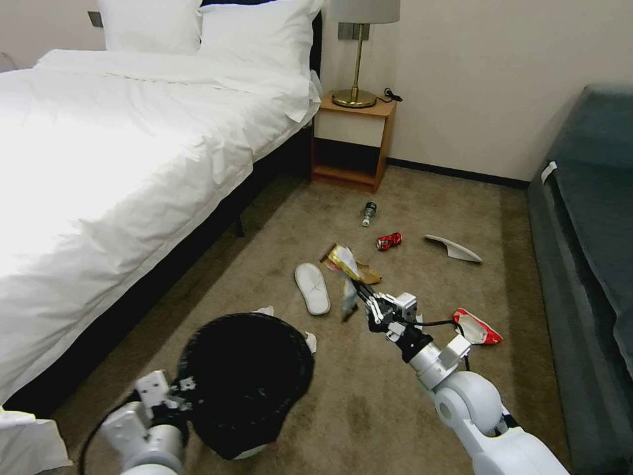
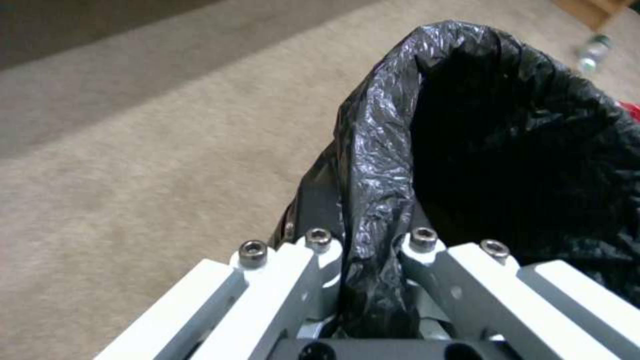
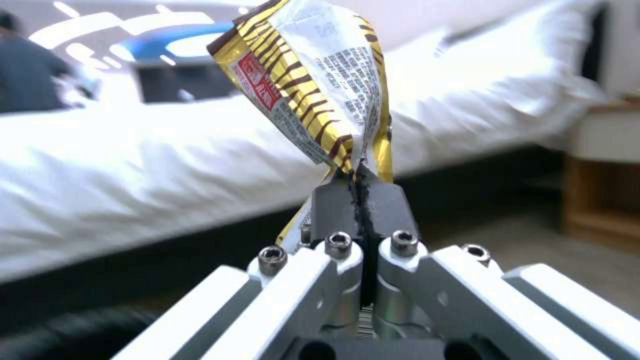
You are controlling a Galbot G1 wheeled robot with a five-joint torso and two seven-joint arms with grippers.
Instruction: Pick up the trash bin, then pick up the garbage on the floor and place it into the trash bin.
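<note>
My left gripper (image 1: 183, 388) is shut on the near rim of the trash bin (image 1: 245, 369), a bin lined with a black bag; it hangs tilted over the carpet. The left wrist view shows that gripper (image 2: 365, 240) pinching the bag-covered rim of the bin (image 2: 507, 150). To the bin's right, my right gripper (image 1: 359, 290) is shut on a yellow striped snack wrapper (image 1: 344, 260), raised off the floor. From the right wrist, the wrapper (image 3: 313, 85) sticks up out of the shut gripper (image 3: 363, 187). More garbage lies on the carpet: two white slippers (image 1: 312, 287) (image 1: 453, 249), a red can (image 1: 388, 241), a bottle (image 1: 368, 213), a red wrapper (image 1: 476, 326) and tissues (image 1: 265, 310).
A white bed (image 1: 119, 165) fills the left side. A wooden nightstand (image 1: 353, 142) with a lamp stands at the far wall. A dark sofa (image 1: 587, 264) runs along the right. Open carpet lies between bin and sofa.
</note>
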